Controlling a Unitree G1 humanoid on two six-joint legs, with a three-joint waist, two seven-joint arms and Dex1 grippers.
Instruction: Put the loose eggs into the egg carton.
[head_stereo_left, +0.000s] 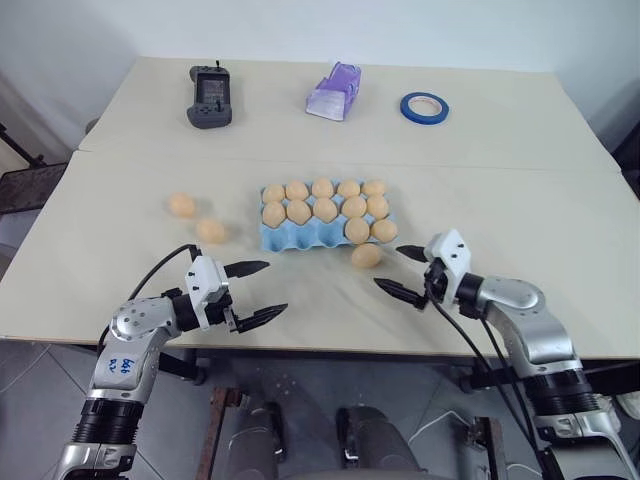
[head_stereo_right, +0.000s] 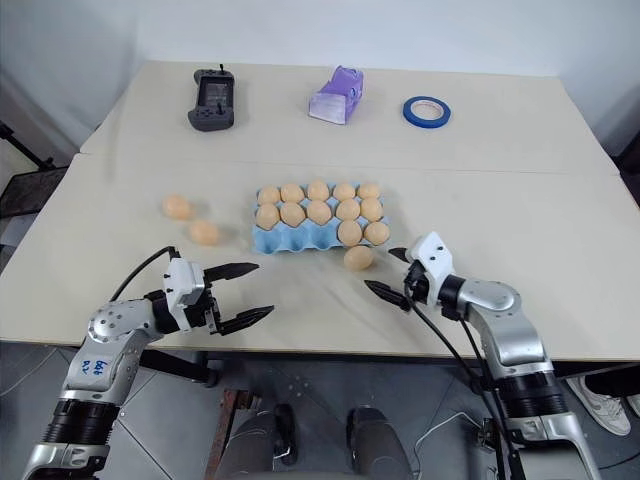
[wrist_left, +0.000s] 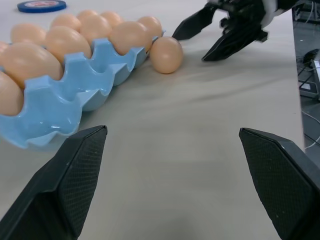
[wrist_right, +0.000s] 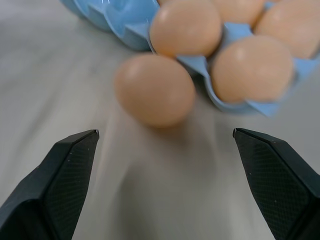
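Note:
The light blue egg carton (head_stereo_left: 284, 238) lies mid-table with several eggs in its cups; its front-left cups are bare. One loose egg (head_stereo_left: 366, 256) rests on the table against the carton's front right corner. Two more loose eggs (head_stereo_left: 181, 205) (head_stereo_left: 210, 231) lie to the carton's left. My right gripper (head_stereo_left: 387, 266) is open just right of the near egg (wrist_right: 155, 90), fingers pointing at it, not touching. My left gripper (head_stereo_left: 277, 286) is open and empty near the front edge, in front of the carton (wrist_left: 75, 75).
At the table's back lie a black handheld controller (head_stereo_left: 210, 97), a purple-white packet (head_stereo_left: 335, 91) and a blue tape roll (head_stereo_left: 424, 107). A seam crosses the table behind the carton. The front edge runs just below both grippers.

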